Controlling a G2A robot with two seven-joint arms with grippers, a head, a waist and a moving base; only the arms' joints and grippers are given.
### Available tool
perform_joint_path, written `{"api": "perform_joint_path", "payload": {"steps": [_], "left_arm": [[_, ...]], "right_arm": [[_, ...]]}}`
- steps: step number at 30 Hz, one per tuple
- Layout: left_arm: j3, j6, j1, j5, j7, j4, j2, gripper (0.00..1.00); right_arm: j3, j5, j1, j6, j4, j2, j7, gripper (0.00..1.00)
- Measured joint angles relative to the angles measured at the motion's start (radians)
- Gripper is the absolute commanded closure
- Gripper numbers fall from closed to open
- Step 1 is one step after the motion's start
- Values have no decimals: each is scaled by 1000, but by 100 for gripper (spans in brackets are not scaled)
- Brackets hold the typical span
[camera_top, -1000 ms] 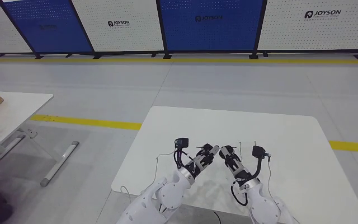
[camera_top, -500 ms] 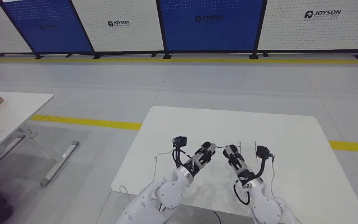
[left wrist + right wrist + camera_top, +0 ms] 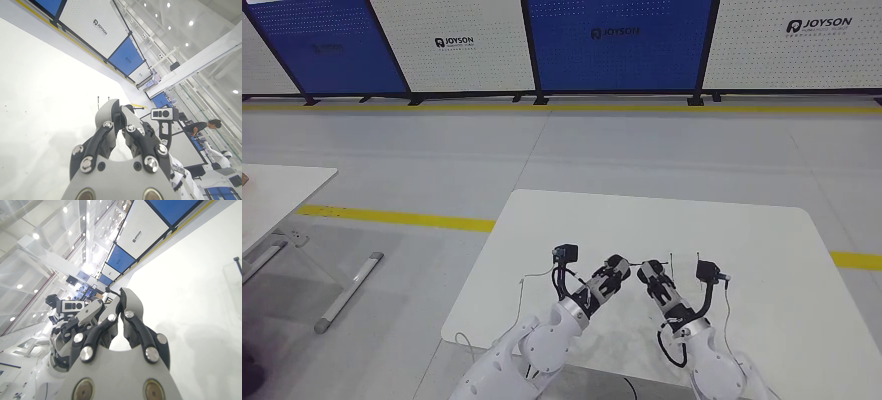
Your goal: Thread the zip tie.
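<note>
A thin black zip tie [image 3: 633,262] spans the short gap between my two grippers, well above the white table [image 3: 662,215] near its front edge. My left gripper [image 3: 615,266] [image 3: 119,103] is shut, apparently on the strap's end. My right gripper [image 3: 650,270] [image 3: 121,293] is shut on the other end. In the right wrist view, the zip tie's head [image 3: 107,289] sticks out past the fingertips. In the left wrist view, the head end of the zip tie [image 3: 139,108] pokes out beyond my fingers. The strap's middle shows between the grippers.
Two spare zip ties [image 3: 670,262] [image 3: 698,260] lie on the table just beyond the right gripper; they also show in the left wrist view [image 3: 98,100]. A second white table [image 3: 272,190] stands off to the left, across grey floor.
The two grippers have drawn slightly apart since a second ago and now hold nearly still. The left one has closed; the right one has stayed shut.
</note>
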Motion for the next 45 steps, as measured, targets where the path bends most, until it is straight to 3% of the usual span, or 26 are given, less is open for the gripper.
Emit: {"api": "perform_joint_path", "payload": {"steps": [11, 14, 19, 24, 35, 36, 38, 39, 40, 45], "left_arm": [[-10, -15, 8, -7, 2, 7, 1, 100], [-12, -13, 9, -9, 6, 8, 1, 100], [-15, -12, 11, -9, 13, 10, 0, 100], [-17, -10, 11, -9, 16, 13, -1, 100], [-28, 5, 13, -61, 53, 5, -6, 100], [-29, 5, 14, -68, 57, 3, -7, 100], [-30, 2, 16, -89, 61, -1, -9, 100], [-31, -1, 18, -101, 61, -3, -9, 100], [-33, -4, 20, -118, 58, -6, -10, 100], [-35, -9, 24, -155, 37, -12, -10, 100]], "right_arm": [[-5, 22, 11, 6, 15, -2, 13, 100], [-5, 23, 9, 6, 11, -2, 9, 86], [-6, 25, 4, 3, 6, -2, -1, 76], [-6, 25, 1, -1, 4, -2, -8, 82], [-7, -12, -7, 5, 10, -1, -28, 75], [-8, -25, -8, 11, 12, 0, -34, 72], [-11, -63, -9, 33, 15, 0, -53, 56], [-14, -81, -10, 44, 16, 0, -63, 12], [-17, -104, -11, 61, 16, -1, -75, 0], [-21, -136, -14, 96, 6, -2, -95, 0]]}}
